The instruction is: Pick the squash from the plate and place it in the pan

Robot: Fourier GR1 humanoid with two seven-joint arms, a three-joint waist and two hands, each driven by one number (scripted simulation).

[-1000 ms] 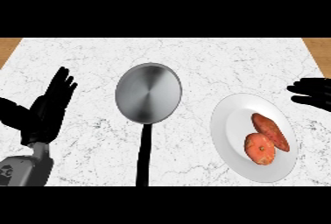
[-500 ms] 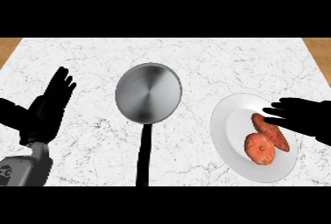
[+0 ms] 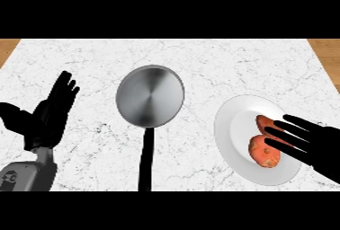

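A: While the right robot hand (image 3: 324, 149) shows at lower right, what does it hold?
B: Nothing. Its fingers are straight and spread over the squash (image 3: 263, 155), which lies on the white plate (image 3: 229, 120) at right.
A: And the left robot hand (image 3: 50, 114)?
B: Open, fingers up, at far left; the pan (image 3: 150, 95) sits mid-surface (image 3: 219, 63).

White marble counter (image 3: 219, 63), pan (image 3: 150, 95), plate (image 3: 234, 130)

No writing can be read; a small dark mark on the left forearm (image 3: 25, 176) is too small to tell.
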